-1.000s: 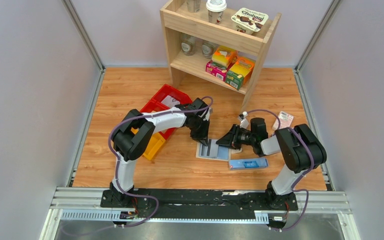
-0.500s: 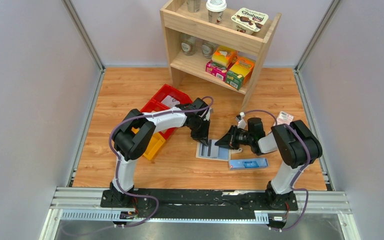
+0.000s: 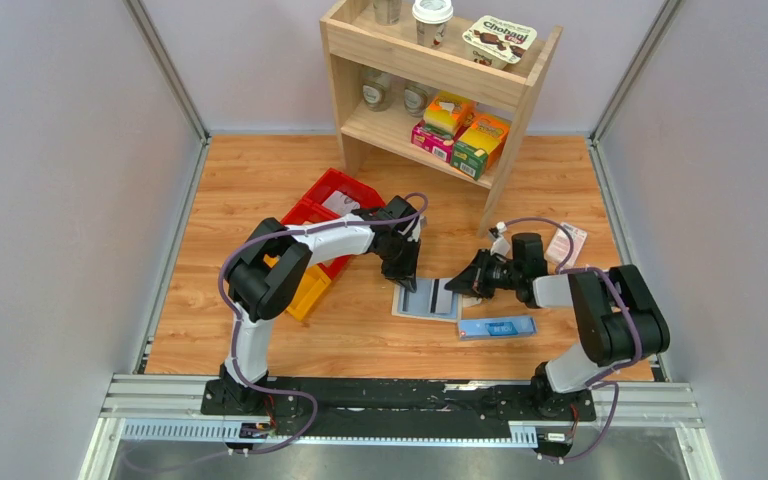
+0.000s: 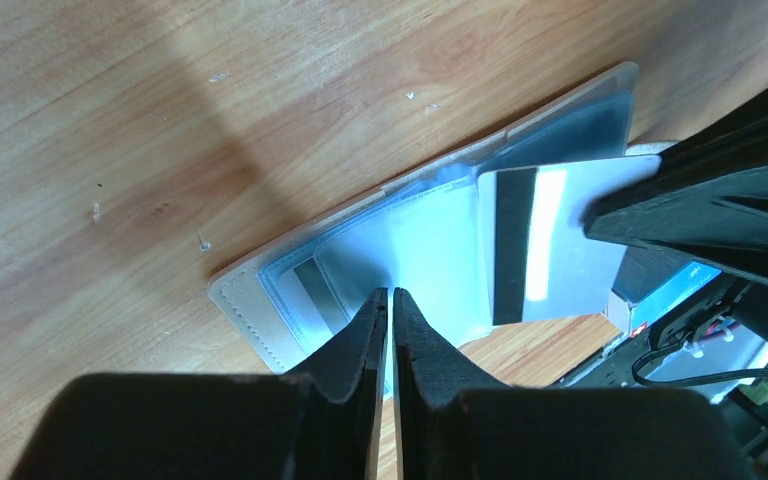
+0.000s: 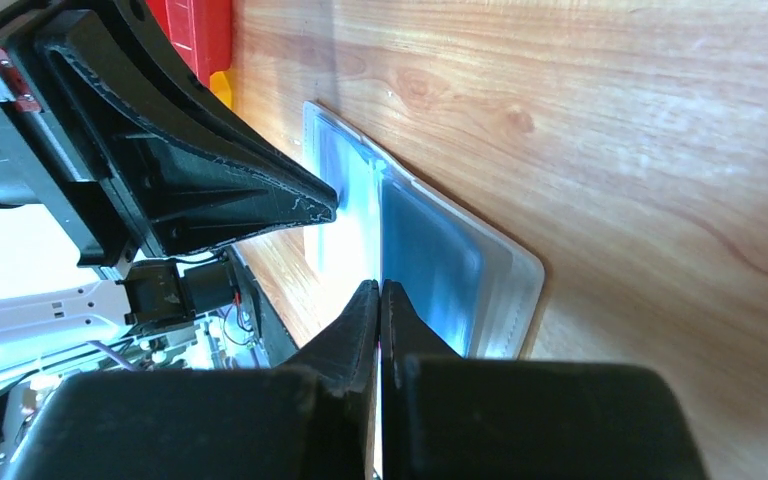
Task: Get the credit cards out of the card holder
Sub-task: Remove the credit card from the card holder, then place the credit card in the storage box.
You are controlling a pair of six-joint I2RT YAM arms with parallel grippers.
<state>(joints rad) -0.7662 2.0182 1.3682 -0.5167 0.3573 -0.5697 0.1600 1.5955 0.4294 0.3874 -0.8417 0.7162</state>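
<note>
The card holder lies open on the wooden table, cream-edged with pale blue lining. My left gripper is shut, and its tips rest on the lining near the fold. A credit card with a black stripe sits tilted over the holder's right half. My right gripper is shut on the card's right edge, and its black fingers show in the left wrist view. A second card shows inside the left pocket. Whether the held card is free of its pocket is hidden.
A long blue box lies just in front of the right gripper. A pink-white packet is behind the right wrist. Red bins and a yellow bin sit under the left arm. A wooden shelf with groceries stands at the back.
My right gripper has closed on the card, and the right arm has drawn back to the right. The left gripper has stayed on the holder.
</note>
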